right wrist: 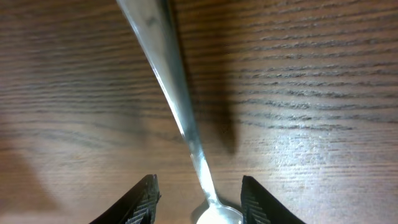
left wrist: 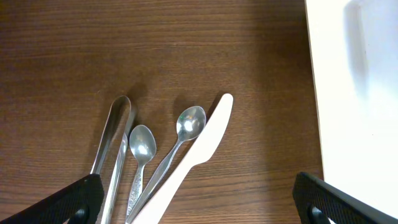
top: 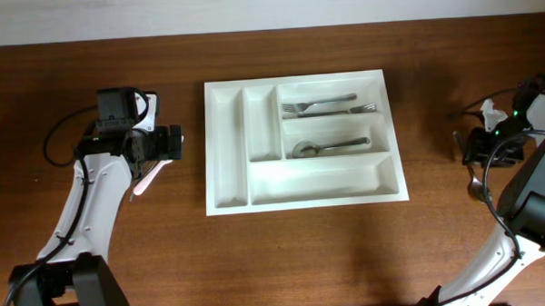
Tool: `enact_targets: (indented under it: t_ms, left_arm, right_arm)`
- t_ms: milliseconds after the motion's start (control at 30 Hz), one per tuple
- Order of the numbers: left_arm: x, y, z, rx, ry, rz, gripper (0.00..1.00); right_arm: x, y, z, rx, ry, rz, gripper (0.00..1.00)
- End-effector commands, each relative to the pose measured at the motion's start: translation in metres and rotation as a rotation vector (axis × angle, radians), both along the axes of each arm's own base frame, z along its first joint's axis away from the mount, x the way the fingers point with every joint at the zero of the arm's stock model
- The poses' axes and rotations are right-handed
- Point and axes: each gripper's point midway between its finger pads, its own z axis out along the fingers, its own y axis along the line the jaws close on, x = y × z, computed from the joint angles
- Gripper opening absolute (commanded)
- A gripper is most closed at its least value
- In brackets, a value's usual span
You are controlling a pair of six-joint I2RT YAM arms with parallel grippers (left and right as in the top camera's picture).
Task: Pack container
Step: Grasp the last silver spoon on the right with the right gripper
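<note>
The white tray lies flat in the middle of the brown worktop, between the 2 arms. 2 forks lie in its upper right compartment and a spoon in the one below.

The left tool hangs released, jaws wide, over the worktop just left of the tray. Only its 2 black fingertips show in the wrist view, cut off at the lower edge. Between them lie metal tongs, a short teaspoon, a long teaspoon and a white knife, all running out of frame at the bottom. From overhead the arm hides nearly all of these.

The right tool sits low, well right of the tray. Its fingertips flank a metal handle with a gap on each side, so it is not clenched. The handle's rounded end is cut off, so the utensil cannot be named.
</note>
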Motion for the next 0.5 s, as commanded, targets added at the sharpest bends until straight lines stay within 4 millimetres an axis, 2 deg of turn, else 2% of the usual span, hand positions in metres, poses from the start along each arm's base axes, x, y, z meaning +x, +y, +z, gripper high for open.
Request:
enact_targets:
  t_ms: [0,67,300,433,467]
  left_arm:
    - [0.006,-0.003,0.003,-0.002,-0.011,-0.016,0.99]
    - [0.006,-0.003,0.003,-0.002,-0.011,-0.016,0.99]
    - [0.006,-0.003,0.003,-0.002,-0.011,-0.016,0.99]
    - [0.006,-0.003,0.003,-0.002,-0.011,-0.016,0.99]
    - [0.006,-0.003,0.003,-0.002,-0.011,-0.016,0.99]
  right_arm:
    - [-0.008,-0.004,-0.005,-0.027,0.023,0.013,0.44]
    - [-0.01,-0.003,-0.008,-0.022,0.029,0.013,0.44]
    - [-0.031,0.0,-0.026,-0.045,0.099,0.018,0.29]
    - [-0.042,-0.003,-0.033,-0.081,0.14,-0.012,0.04]
    - [-0.043,-0.005,-0.033,-0.093,0.145,-0.029,0.04]
